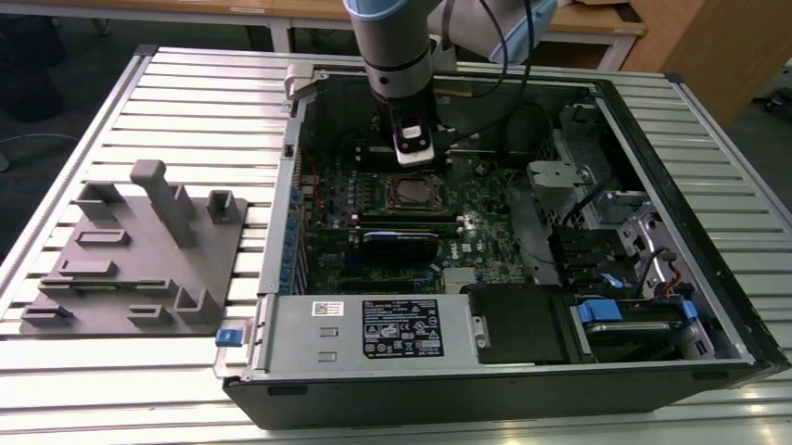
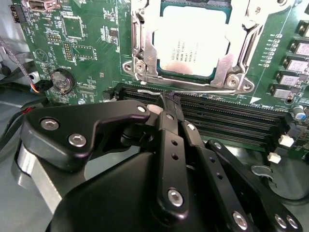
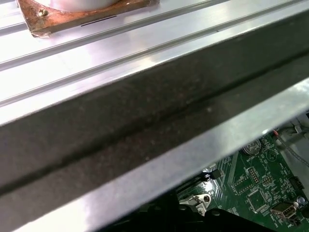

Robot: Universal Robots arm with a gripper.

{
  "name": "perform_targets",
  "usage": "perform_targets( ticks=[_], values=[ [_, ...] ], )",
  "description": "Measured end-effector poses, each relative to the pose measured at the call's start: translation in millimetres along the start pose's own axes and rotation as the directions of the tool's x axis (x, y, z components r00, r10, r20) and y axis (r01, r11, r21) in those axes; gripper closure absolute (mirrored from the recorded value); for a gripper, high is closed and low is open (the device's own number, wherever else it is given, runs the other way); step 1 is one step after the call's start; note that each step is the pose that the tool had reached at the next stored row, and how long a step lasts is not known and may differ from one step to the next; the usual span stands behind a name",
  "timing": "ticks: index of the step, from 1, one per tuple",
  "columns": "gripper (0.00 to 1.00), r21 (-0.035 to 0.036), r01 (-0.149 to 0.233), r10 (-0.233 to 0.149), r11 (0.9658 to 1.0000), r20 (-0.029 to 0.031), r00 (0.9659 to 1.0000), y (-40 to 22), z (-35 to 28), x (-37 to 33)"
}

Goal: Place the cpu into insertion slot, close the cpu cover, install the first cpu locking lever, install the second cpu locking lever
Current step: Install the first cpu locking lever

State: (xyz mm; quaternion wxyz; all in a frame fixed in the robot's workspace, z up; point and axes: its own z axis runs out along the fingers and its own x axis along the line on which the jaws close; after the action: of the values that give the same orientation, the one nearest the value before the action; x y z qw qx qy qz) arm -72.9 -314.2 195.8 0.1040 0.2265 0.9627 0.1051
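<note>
Exterior view: your open computer case [image 1: 495,400] sits on a slatted metal table [image 1: 185,83], wooden desks [image 1: 594,23] beyond its far edge. The gripper [image 2: 169,99] has its fingers pinched narrow just beside the cpu [image 2: 190,41], at the edge of the cpu cover [image 2: 143,46].

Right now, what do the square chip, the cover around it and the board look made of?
The chip: a metal top, dull silver-grey and matte, showing only soft glare. The cover: thin sheet metal, probably steel, bright with sharp highlights. The board: green coated circuit laminate, likely fibreglass, slightly glossy with fine printed traces.
</note>
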Motion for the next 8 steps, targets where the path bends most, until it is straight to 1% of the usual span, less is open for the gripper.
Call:
perform_targets(
  ticks=[2,8],
  values=[
    [0.90,-0.0002,0.000,0.000,1.0000,0.0005,1.0000,-0.1,0.3,0.0],
    [0.90,-0.0040,0.002,-0.002,1.0000,0.0087,1.0000,-0.9,2.5,0.8]
  ],
)
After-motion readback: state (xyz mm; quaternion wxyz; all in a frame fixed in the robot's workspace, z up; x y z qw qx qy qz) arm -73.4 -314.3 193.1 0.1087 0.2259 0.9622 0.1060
